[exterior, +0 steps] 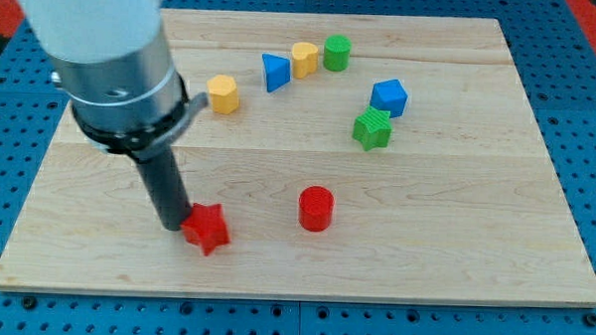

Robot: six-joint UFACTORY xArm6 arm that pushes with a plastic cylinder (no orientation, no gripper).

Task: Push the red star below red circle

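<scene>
dark rod end effector, no jaws to open or close and holding nothing; my tip (170, 226) sits on the counter (454, 253) touching the red star (206, 228) on the star's left side as the view shows it. contact looks flush, tip and star side by side near the counter's bottom-left area.

red star lies directly to the view's right of my tip. no clear long axis on it, points all round, so it may spin under an off-centre push.

red circle (315, 208), a short cylinder, stands further to the view's right and slightly toward the view's top of the star, well apart from it. the spot below it, toward the view's bottom edge, is bare wood.

judgement: tip, star and target spot fall nearly on one line running left to right, so a push rightward should carry the star toward its place under the circle. star not yet there.

others, all toward the view's top and out of the way: yellow block (223, 93), blue triangle (273, 72), second yellow block (304, 59), green cylinder (337, 52), blue cube (388, 97), green star (372, 128).
</scene>
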